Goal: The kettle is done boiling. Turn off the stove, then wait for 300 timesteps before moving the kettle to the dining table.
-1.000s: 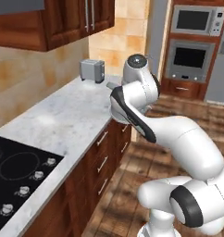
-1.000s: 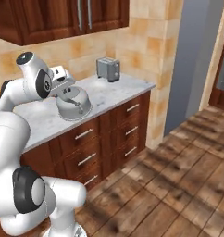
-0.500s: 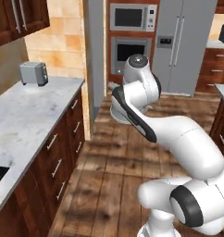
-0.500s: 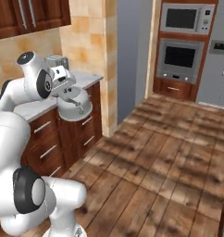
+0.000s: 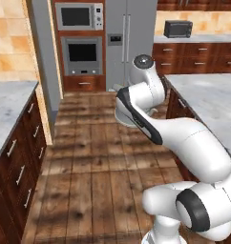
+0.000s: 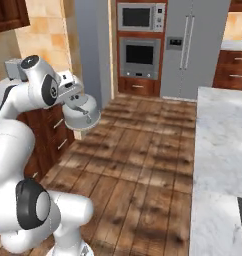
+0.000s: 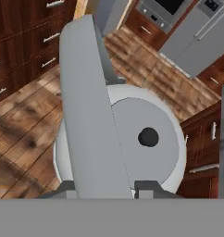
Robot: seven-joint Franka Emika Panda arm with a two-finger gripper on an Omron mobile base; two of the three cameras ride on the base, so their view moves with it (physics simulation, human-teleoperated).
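Note:
My gripper (image 6: 79,101) is shut on the curved top handle of the silver-grey kettle (image 6: 83,114), which hangs in the air above the wood floor. In the hand view the handle (image 7: 85,111) runs as a broad grey band between my fingertips (image 7: 149,188), over the round lid and its dark knob (image 7: 148,137). From the left base view my arm hides most of the kettle (image 5: 121,116). The marble-topped dining table (image 6: 220,145) lies to the right, its slab (image 5: 210,97) beyond my arm. The stove is out of view.
A marble counter (image 5: 7,107) on wood drawers (image 6: 54,131) lines the left side. Straight ahead stand a wall oven (image 5: 82,52) with a microwave above and a steel fridge (image 6: 193,47). Open wood floor (image 5: 89,162) stretches between counter and table.
The whole picture has swung as the base turned away from the tiled counter toward the ovens and fridge. The kettle stays hanging in my shut gripper, in the same pose.

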